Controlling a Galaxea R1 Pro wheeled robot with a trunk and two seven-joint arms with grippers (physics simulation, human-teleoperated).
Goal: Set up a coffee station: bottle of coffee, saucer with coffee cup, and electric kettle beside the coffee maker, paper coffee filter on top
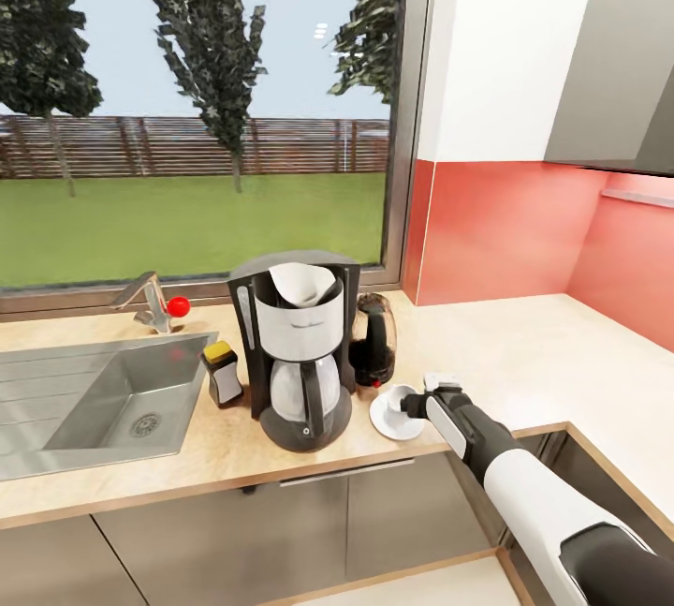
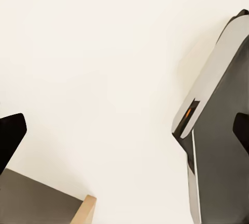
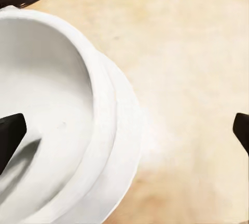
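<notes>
The black and white coffee maker (image 1: 300, 358) stands on the counter with a white paper filter (image 1: 301, 286) on top. To its left is the coffee bottle (image 1: 223, 374) with a yellow cap, and a dark electric kettle (image 1: 375, 340) is behind it on the right. In front of the kettle a white cup (image 1: 400, 397) sits on a white saucer (image 1: 387, 424). My right gripper (image 1: 420, 399) is open at the cup's right side. The right wrist view has one fingertip (image 3: 10, 135) over the cup (image 3: 46, 94) and the other over bare counter past the saucer (image 3: 124, 146). My left gripper (image 2: 124, 133) is open and empty.
A steel sink (image 1: 112, 400) with a faucet (image 1: 150, 299) and a red knob lies left of the bottle. Light countertop (image 1: 524, 344) stretches right to a red wall. In the left wrist view a grey and black body (image 2: 218, 130) stands beside a pale surface.
</notes>
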